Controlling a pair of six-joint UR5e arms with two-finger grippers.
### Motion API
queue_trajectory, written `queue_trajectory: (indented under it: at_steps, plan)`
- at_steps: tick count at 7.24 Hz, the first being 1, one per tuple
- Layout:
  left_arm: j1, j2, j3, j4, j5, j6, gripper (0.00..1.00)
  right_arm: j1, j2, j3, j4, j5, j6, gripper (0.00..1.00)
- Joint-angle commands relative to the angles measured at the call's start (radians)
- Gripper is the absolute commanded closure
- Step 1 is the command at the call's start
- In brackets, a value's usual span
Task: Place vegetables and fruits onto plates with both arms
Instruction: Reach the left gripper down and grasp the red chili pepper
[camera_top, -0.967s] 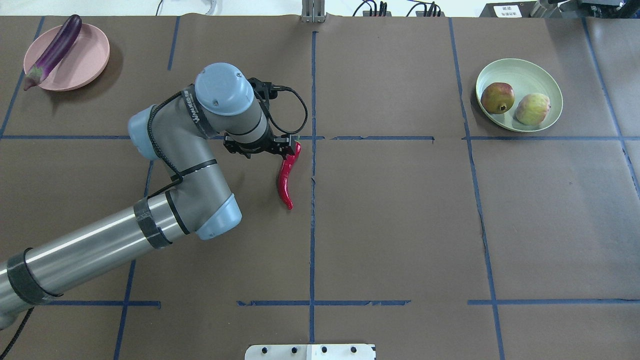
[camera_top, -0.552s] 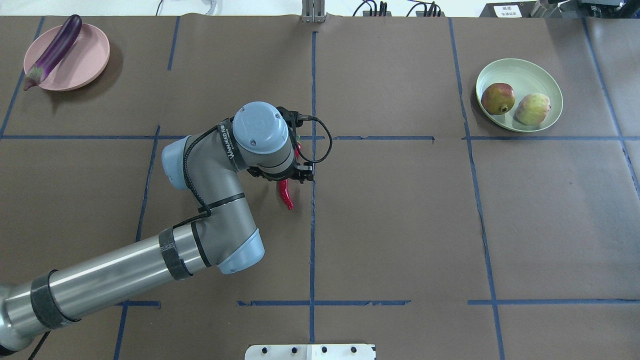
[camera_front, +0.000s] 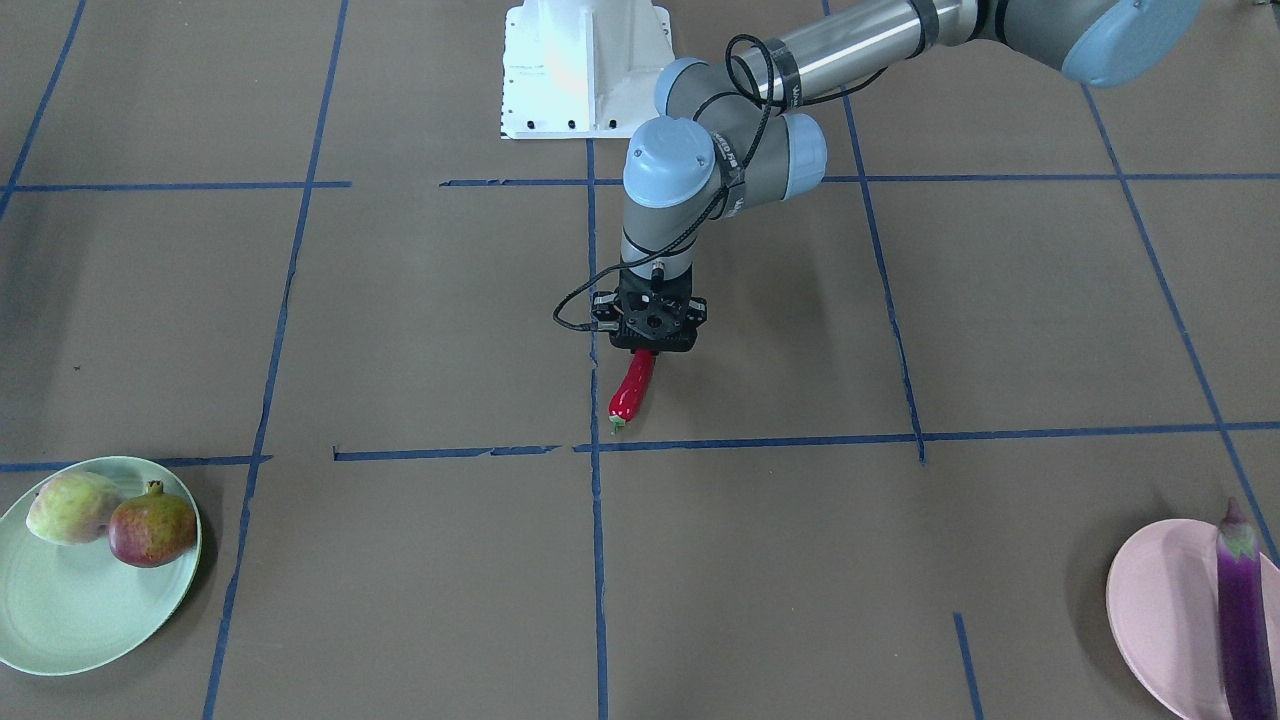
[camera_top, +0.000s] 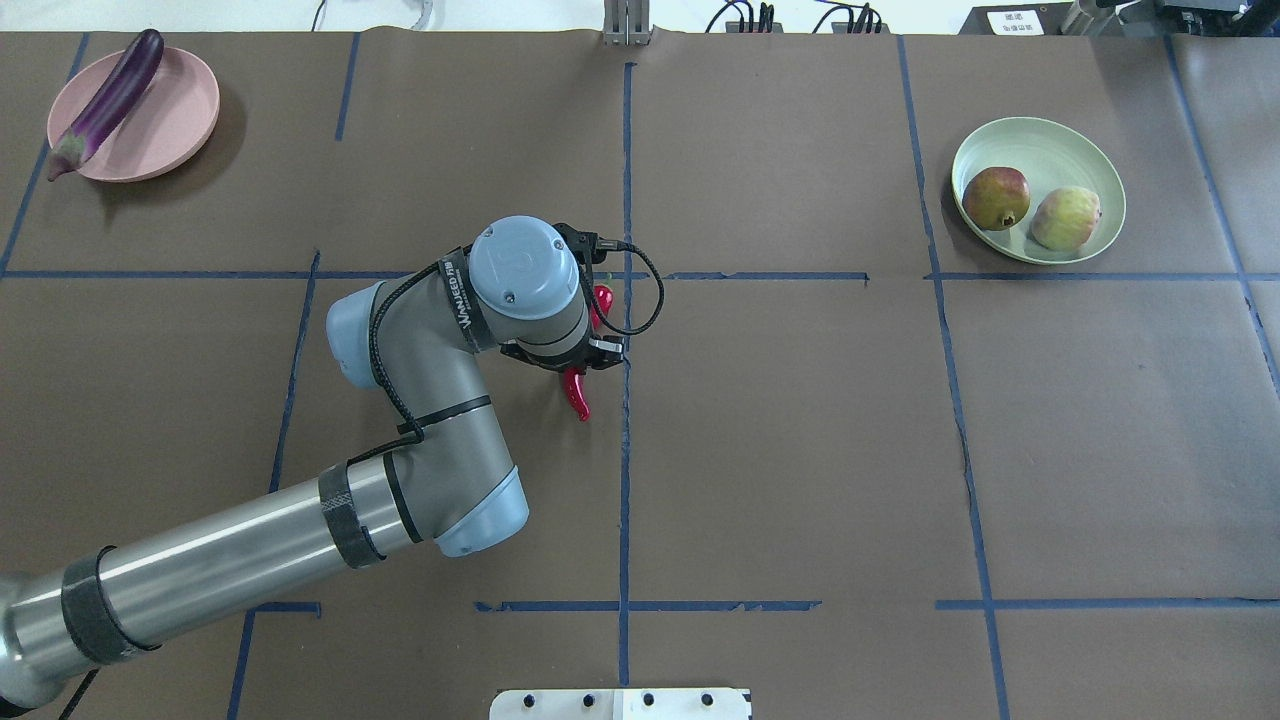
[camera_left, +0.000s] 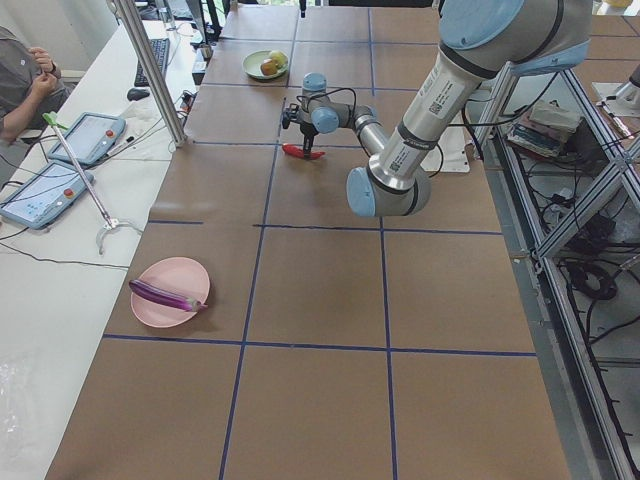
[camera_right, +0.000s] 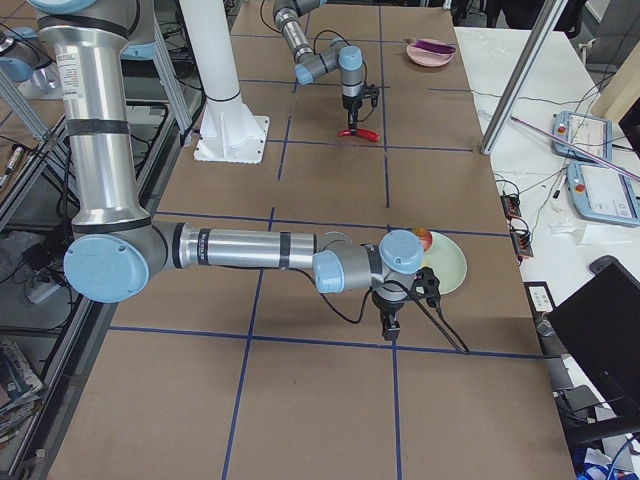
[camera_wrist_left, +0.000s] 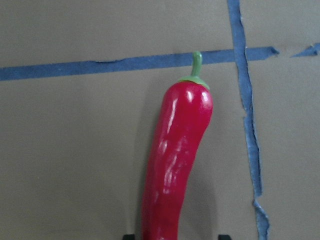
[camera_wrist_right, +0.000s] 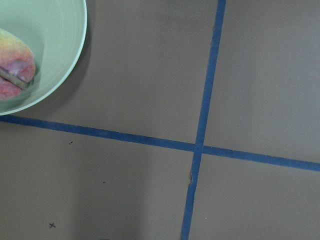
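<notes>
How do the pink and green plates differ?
The pink plate holds one eggplant overhanging its rim; the green plate holds a pomegranate and a yellow-green fruit, both inside its rim. The pink plate lies on the robot's left, the green plate on its right. Both are round and shallow.

The left arm (camera_front: 730, 150) reaches in from the upper right, and its left gripper (camera_front: 646, 348) points straight down over the tail end of the red chili (camera_front: 631, 394), which lies on the brown table (camera_front: 400, 330) (green stem beside a blue tape crossing). At lower left, the mint plate (camera_front: 60, 615) holds the pale fruit (camera_front: 68, 507) touching the pomegranate (camera_front: 152, 529). At lower right, the eggplant (camera_front: 1241, 620) lies across the pink plate (camera_front: 1160, 600)
</notes>
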Motion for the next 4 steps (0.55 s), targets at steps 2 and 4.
queue_trajectory:
  at_steps: [2,4]
  plan:
    - [-0.165,0.008,-0.009,0.005,-0.083,-0.142,1.00,0.000,-0.002,0.000,0.002,0.000,-0.002,0.00]
    - [-0.425,0.101,0.023,-0.001,-0.341,-0.100,1.00,0.000,-0.004,0.002,0.004,0.001,-0.005,0.00]
